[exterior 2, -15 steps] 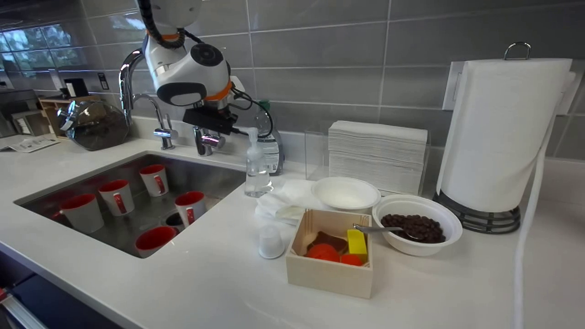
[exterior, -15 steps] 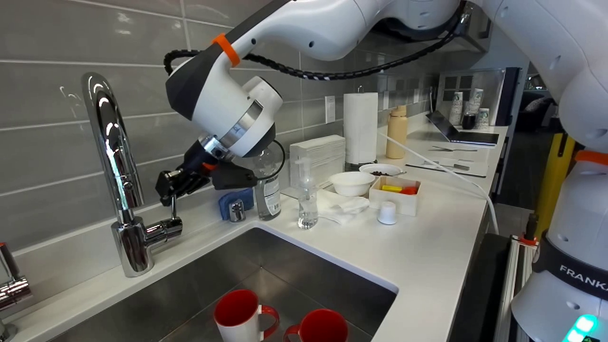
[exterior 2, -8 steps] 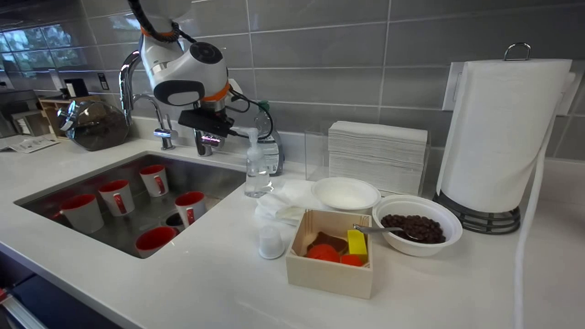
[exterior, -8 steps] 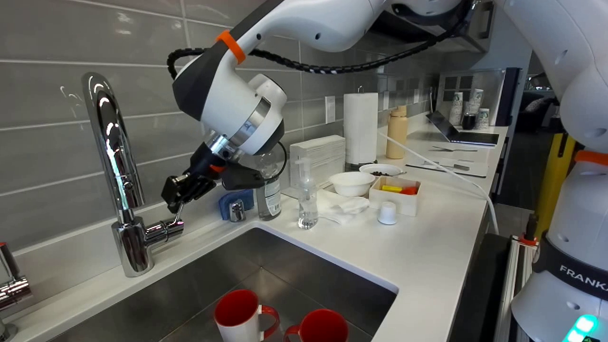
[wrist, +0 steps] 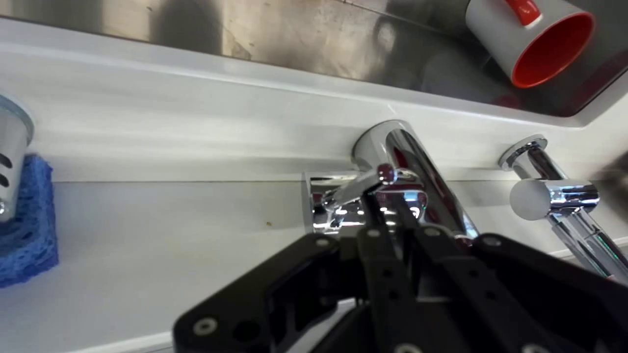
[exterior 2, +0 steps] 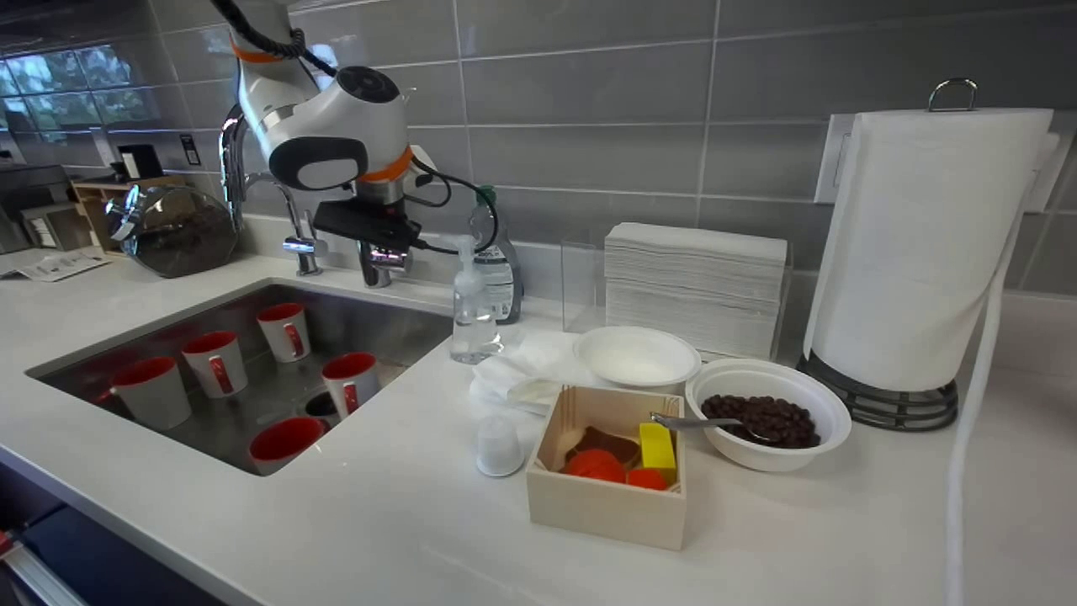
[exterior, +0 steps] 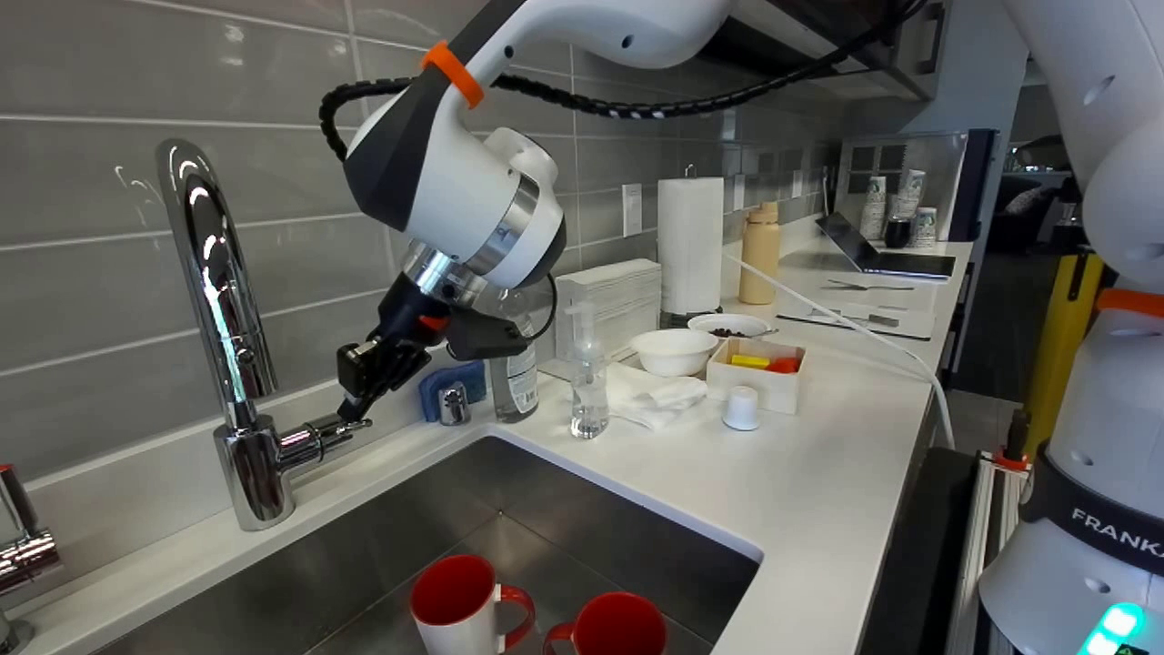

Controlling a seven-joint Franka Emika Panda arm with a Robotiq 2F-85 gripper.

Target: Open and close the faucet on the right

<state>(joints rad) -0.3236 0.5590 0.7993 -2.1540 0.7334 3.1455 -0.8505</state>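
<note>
Faucet (exterior: 232,337) upright, long axis vertical; side lever (wrist: 358,188) tipped toward sink (exterior: 600,520).

Beside the wooden box (exterior 2: 606,515) stand a bowl (exterior 2: 766,459) of beans (exterior 2: 767,414) and a white cup (exterior 2: 499,446); well apart from it, red-lined mugs (exterior 2: 210,370) in the sink (exterior 2: 387,324).

1. In an exterior view, the white arm (exterior: 600,27) slopes down leftward from the frame's top edge.
2. Its wrist (exterior: 468,214), left of centre, is bent downward.
3. The gripper (exterior: 352,409) slants toward the lower left.
4. In the wrist view, its fingers (wrist: 379,260) point up, lying close together.
</note>
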